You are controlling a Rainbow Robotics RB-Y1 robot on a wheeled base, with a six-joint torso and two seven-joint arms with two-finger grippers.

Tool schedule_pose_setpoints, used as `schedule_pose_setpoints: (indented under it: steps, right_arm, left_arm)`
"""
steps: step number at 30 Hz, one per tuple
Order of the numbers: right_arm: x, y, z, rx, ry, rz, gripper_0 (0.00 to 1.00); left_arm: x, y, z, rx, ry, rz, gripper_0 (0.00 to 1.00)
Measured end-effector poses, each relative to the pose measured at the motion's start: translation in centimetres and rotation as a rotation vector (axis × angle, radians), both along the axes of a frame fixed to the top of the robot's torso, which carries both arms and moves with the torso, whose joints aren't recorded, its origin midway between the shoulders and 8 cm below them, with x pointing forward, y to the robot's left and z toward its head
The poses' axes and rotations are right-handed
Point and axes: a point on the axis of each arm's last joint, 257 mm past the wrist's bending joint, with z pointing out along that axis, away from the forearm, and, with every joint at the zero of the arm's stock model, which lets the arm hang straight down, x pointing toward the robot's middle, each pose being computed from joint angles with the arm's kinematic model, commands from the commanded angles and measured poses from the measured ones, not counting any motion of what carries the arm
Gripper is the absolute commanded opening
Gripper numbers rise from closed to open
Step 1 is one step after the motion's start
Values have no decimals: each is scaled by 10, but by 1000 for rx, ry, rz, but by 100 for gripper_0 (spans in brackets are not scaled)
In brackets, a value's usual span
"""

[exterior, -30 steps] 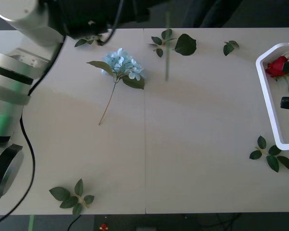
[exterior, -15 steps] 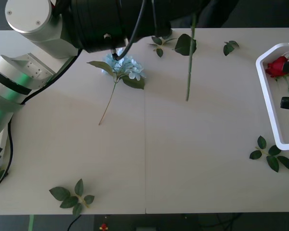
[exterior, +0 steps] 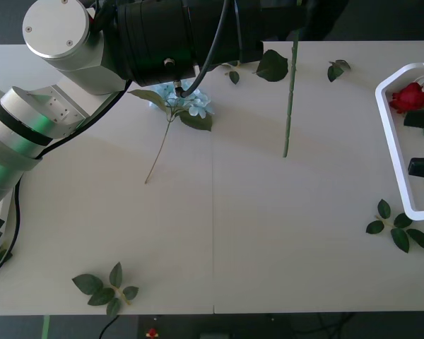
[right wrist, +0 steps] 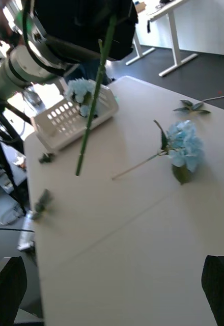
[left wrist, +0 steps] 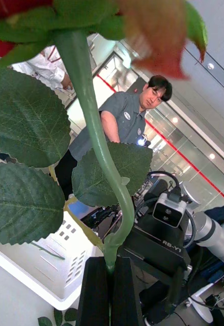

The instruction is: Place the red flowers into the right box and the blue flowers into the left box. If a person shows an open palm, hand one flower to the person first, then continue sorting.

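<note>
My left gripper [left wrist: 110,262] is shut on the stem of a red flower [left wrist: 89,102], just under its leaves. From the front, the left arm reaches across the table's far side and the green stem [exterior: 290,106] hangs down over the middle. A blue flower [exterior: 191,104] lies on the table, partly under that arm. Another red flower [exterior: 410,95] rests in the right box [exterior: 392,152] at the right edge. My right gripper [exterior: 420,143] hovers open over that box. In the right wrist view, the left box [right wrist: 58,127] holds a blue flower [right wrist: 81,90].
Loose green leaf sprigs lie at the front left [exterior: 106,286], beside the right box [exterior: 399,229] and along the far edge [exterior: 272,65] [exterior: 337,68]. The table's front edge runs close below the front-left sprig.
My left arm has swung to the right with the red flower, carrying its hanging stem from the centre line toward the right. The arm now covers more of the blue flower.
</note>
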Motion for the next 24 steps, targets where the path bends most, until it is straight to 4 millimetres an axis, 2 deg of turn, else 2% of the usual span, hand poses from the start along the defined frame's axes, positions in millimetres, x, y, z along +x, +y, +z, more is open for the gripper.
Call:
schedule_pose_setpoints:
  steps: [7,14,24]
  right_arm:
    - [-15,20,16,211,172,38,100]
    - [-6,41,5,273,239,35,100]
    - [10,100,14,338,196,118,100]
  left_arm:
    - [0,0,0,0,0,0,0]
    - [0,0,0,0,0,-1,0]
    - [-1,0,0,0,-1,-1,0]
